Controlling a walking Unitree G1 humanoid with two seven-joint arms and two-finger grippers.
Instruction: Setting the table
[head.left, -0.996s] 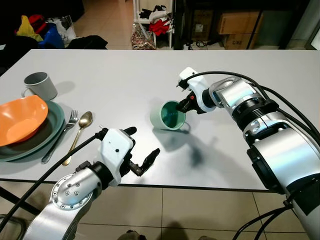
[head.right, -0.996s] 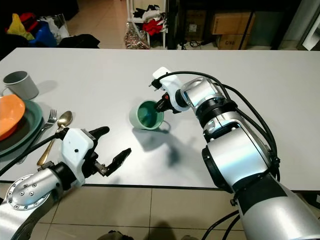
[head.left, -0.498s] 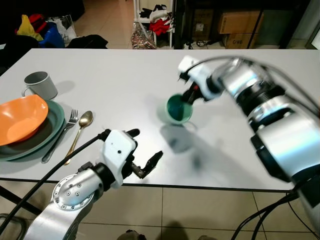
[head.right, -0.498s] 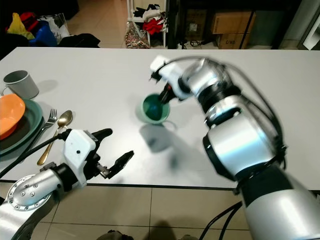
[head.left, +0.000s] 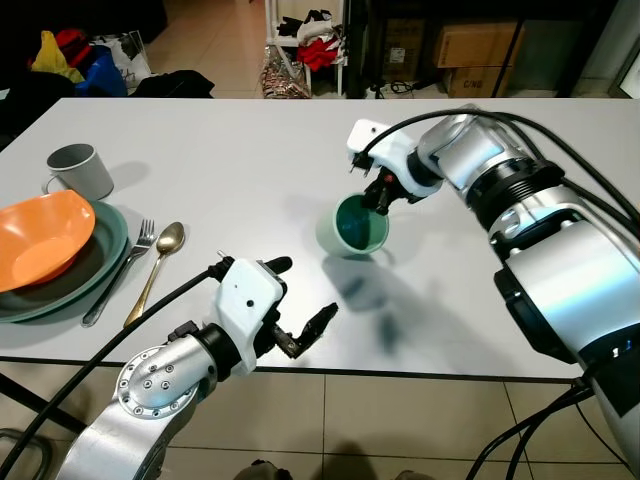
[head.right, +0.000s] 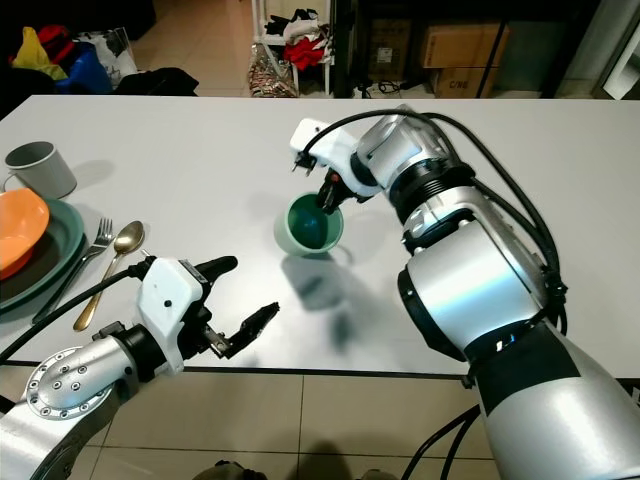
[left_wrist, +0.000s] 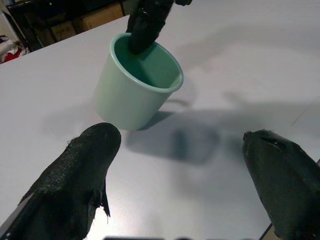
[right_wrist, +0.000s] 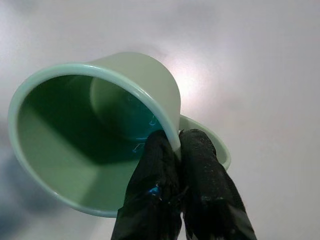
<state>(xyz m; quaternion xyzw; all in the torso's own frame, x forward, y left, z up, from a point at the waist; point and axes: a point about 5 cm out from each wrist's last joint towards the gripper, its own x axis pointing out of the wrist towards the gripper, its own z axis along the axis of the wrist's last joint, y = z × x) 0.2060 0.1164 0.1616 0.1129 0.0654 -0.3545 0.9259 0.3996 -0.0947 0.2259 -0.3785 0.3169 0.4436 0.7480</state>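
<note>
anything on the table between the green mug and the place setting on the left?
Nothing visible. The right hand pinches the green mug by its rim, and bare table runs from there to the spoon and fork beside the plate.

We see bright, even overhead light. The table (head.left: 230, 160) shows a glare patch in the right wrist view. Soft shadows fall beside the mug (head.left: 352, 225). Head views are sharp; the left wrist view's fingertips (left_wrist: 85, 170) are fairly sharp too.
</note>
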